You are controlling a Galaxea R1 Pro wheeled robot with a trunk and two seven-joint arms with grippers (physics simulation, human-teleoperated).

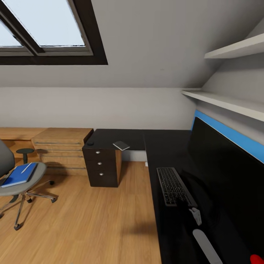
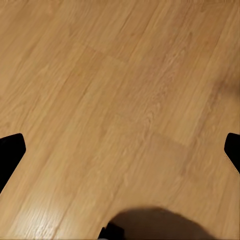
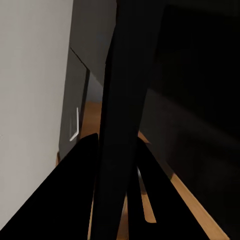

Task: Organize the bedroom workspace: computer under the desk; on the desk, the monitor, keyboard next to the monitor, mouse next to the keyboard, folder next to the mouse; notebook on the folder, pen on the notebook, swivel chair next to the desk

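A large black monitor [image 1: 227, 172] with a blue top edge stands close at the right, over the black L-shaped desk [image 1: 161, 146]. In the right wrist view the thin dark edge of a black keyboard runs between my right gripper's [image 3: 120, 200] black fingers [image 3: 65, 205], which close on it. The keyboard [image 1: 173, 186] is held over the desk beside the monitor. Farther back lie a grey notebook [image 1: 121, 145] and a small black mouse [image 1: 90, 143]. The swivel chair [image 1: 31, 183] at left carries the blue folder [image 1: 18, 175] and a pen [image 1: 26, 168]. My left gripper [image 2: 120, 150] hangs open over the floor.
A dark drawer unit [image 1: 102, 167] stands under the desk's far end, with a wooden stepped chest [image 1: 60, 146] beyond. White shelves [image 1: 227, 101] hang above the monitor. Wooden floor [image 1: 91, 220] lies between chair and desk.
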